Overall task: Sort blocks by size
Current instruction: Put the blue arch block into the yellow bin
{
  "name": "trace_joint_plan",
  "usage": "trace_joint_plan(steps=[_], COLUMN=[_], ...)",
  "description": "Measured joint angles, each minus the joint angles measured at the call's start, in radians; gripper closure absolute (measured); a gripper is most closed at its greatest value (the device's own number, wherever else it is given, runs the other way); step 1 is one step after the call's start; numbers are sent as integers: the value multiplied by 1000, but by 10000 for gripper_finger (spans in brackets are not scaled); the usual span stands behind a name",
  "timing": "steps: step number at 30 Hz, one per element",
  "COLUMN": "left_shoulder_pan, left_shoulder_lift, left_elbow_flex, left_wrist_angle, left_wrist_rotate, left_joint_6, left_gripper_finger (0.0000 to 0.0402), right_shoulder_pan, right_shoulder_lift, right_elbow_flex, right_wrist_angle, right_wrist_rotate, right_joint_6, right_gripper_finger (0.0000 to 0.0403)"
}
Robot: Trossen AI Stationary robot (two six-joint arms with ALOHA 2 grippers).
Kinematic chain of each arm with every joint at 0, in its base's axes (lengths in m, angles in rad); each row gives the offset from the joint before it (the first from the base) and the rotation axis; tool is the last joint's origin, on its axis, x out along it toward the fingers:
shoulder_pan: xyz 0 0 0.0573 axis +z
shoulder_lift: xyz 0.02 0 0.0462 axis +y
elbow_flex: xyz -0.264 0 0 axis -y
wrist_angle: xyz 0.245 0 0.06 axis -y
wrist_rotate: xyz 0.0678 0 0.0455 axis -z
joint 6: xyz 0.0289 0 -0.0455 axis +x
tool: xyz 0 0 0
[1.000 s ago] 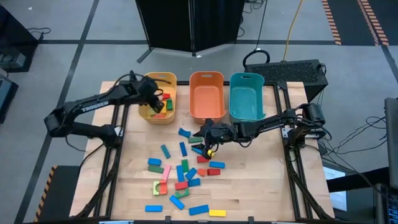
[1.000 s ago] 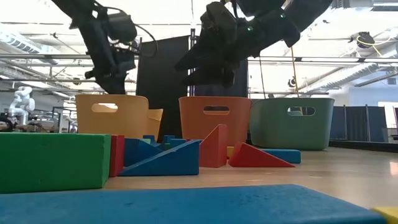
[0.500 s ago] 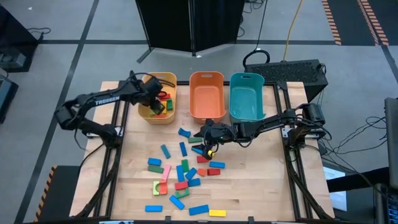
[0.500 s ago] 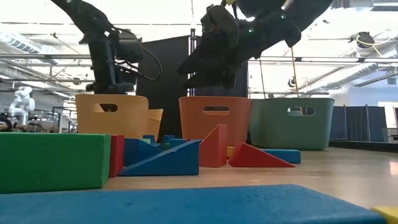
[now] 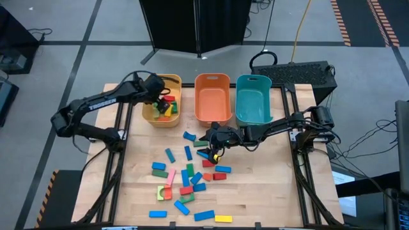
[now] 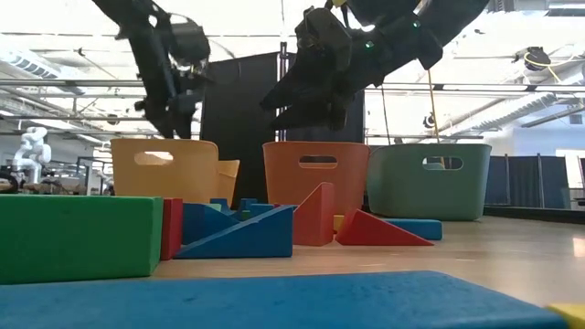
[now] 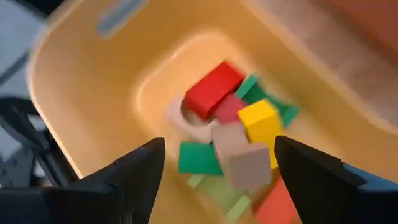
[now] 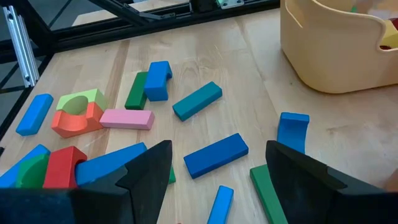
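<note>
Now the left end effector point(image 5: 158, 102) hangs released over the yellow bin point(image 5: 148, 115), upper left. The right end effector point(image 5: 213, 142) waits released above the blocks point(image 5: 186, 174) spread mid-bench.

Overhead, table-level, two wrist cameras

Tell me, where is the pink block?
In the high view the pink block lies on the table's left part, among scattered blocks, beside a green one.
</note>
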Motion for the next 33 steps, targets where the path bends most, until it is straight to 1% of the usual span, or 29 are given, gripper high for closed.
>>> trace_joint_plan(steps=[4,8,12,16,20,23,28,33], left_shoulder_pan=[-60,-159,-304,-486,-653,-750,-889,-1008], left_shoulder_lift=[-86,-188,-281,-331,-337,-323,-287,-234], left_elbow_flex=[18,19,19,19,1,-25,-63,-105], left_wrist_angle=[-7,-45,-75,-99,-99,-97,-95,-67], left_wrist_rotate=[2,38,61,67,52,17,8,10], left_joint_6=[6,12,-31,-95,-160,-226,-334,-405], left_gripper_finger=[98,98,98,98,98,98,98,98], right_shoulder_pan=[0,0,0,0,2,11,19,17], right_shoulder_lift=[0,0,0,0,0,0,0,0], right_elbow_flex=[0,0,0,0,0,0,0,0], right_wrist_angle=[-7,-13,-14,-15,-18,-18,-18,-19], right_wrist_rotate=[0,0,0,0,0,2,-2,0], right_joint_6=[0,0,0,-14,-15,-25,-41,-42], right_gripper_finger=[156,156,156,156,156,156,156,156])
